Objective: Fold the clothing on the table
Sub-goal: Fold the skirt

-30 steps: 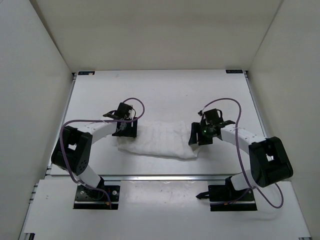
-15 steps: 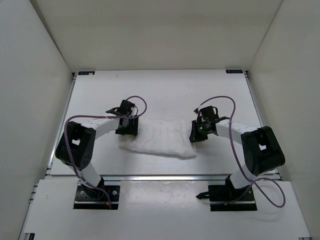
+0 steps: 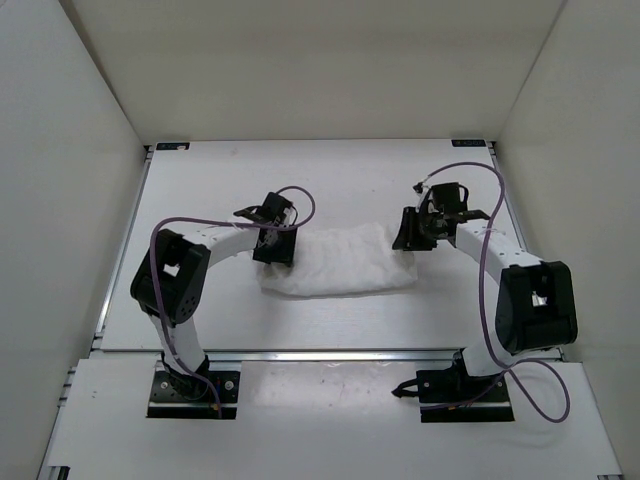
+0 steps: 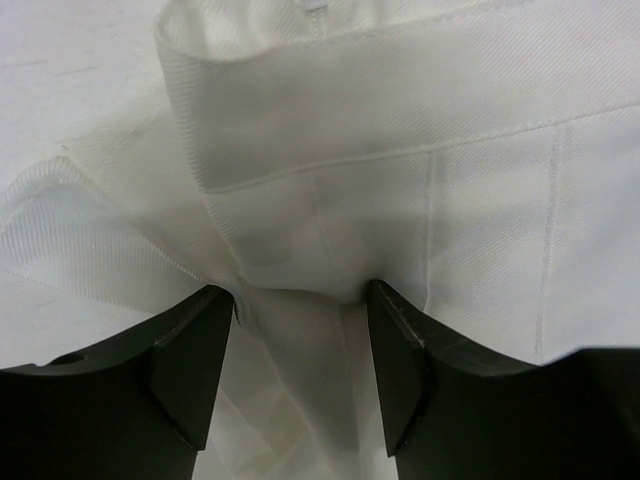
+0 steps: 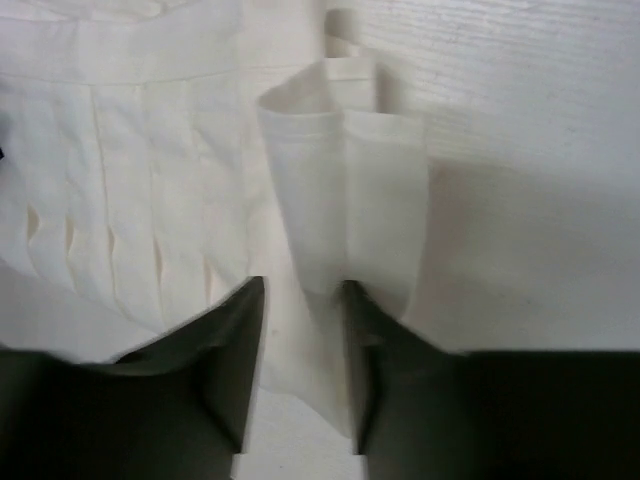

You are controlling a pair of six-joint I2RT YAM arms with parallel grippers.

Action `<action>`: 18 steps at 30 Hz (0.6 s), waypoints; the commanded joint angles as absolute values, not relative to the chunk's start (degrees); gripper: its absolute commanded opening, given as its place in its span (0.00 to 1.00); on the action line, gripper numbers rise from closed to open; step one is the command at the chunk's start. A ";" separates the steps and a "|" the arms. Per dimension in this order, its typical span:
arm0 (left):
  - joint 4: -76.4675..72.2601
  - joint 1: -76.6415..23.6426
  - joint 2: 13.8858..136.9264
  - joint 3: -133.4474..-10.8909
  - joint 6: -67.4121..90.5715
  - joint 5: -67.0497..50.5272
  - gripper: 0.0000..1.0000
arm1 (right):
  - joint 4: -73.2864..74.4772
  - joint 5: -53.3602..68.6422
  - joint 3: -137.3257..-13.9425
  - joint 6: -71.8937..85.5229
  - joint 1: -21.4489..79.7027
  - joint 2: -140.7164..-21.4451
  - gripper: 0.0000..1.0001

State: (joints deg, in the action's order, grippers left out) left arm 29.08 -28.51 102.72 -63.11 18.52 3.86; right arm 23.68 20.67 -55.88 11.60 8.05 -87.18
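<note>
Reaching inward, left hand (image 3: 275, 243) part open around skirt (image 3: 340, 262) edge, right hand (image 3: 412, 229) clamping opposite fold, elbows bent outward

Skirt (image 4: 400, 180): thin white woven cloth, fine diagonal twill texture, matt, with stitched seams and pressed pleats. Worktop (image 3: 330, 180): smooth matt white surface, with a silver metal rail (image 3: 330, 353) of dull sheen along the near edge. Left pincer (image 4: 300, 380) and right pincer (image 5: 300, 370): fingers of black plastic, matt, smooth-faced. Arm cables (image 3: 490, 250): purple, glossy sheathing.
</note>
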 commanded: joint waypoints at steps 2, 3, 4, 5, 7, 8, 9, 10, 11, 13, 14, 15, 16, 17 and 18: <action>31.38 -28.31 104.33 -66.53 18.99 0.88 0.68 | 23.03 24.34 -54.67 8.62 8.08 -88.15 0.50; 31.55 -27.78 104.24 -66.79 18.81 0.79 0.69 | 22.42 24.17 -54.41 8.35 8.69 -88.33 0.55; 31.90 -27.34 103.80 -67.32 18.72 0.79 0.69 | 22.15 23.47 -53.97 8.18 9.14 -88.33 0.63; 32.08 -27.07 103.19 -67.85 18.46 0.62 0.69 | 21.89 22.94 -53.88 8.09 9.49 -88.42 0.67; 32.78 -26.02 102.05 -68.29 17.93 0.61 0.70 | 22.15 21.63 -53.79 7.91 9.84 -89.03 0.72; 33.13 -25.75 100.91 -68.38 17.67 1.40 0.71 | 22.58 20.93 -54.05 7.30 9.84 -89.56 0.73; 33.40 -25.93 100.03 -68.20 17.58 2.10 0.71 | 22.85 19.44 -54.05 7.12 10.19 -90.17 0.75; 33.40 -25.75 99.41 -67.86 17.75 2.54 0.72 | 23.11 19.08 -54.05 7.21 10.72 -90.87 0.76; 33.14 -25.23 98.36 -67.24 17.41 2.81 0.72 | 23.38 18.46 -54.14 6.34 10.64 -91.75 0.77; 32.52 -24.26 97.04 -65.92 17.57 3.60 0.72 | 23.47 17.93 -54.75 5.54 11.08 -92.81 0.77; 31.82 -23.56 96.51 -64.79 17.67 3.78 0.71 | 23.38 18.02 -55.02 5.54 11.16 -93.77 0.76; 31.73 -23.29 96.16 -63.56 18.01 3.87 0.72 | 23.29 18.19 -54.58 5.62 11.68 -94.13 0.74; 31.21 -22.59 96.33 -62.94 17.93 3.78 0.70 | 23.20 17.76 -55.19 5.89 11.78 -95.09 0.71; 30.77 -22.15 96.59 -62.23 17.93 3.69 0.69 | 23.12 17.58 -55.28 6.06 11.95 -95.53 0.70; 30.67 -22.06 97.55 -61.36 17.93 3.60 0.69 | 23.03 17.40 -55.28 6.15 12.30 -96.06 0.66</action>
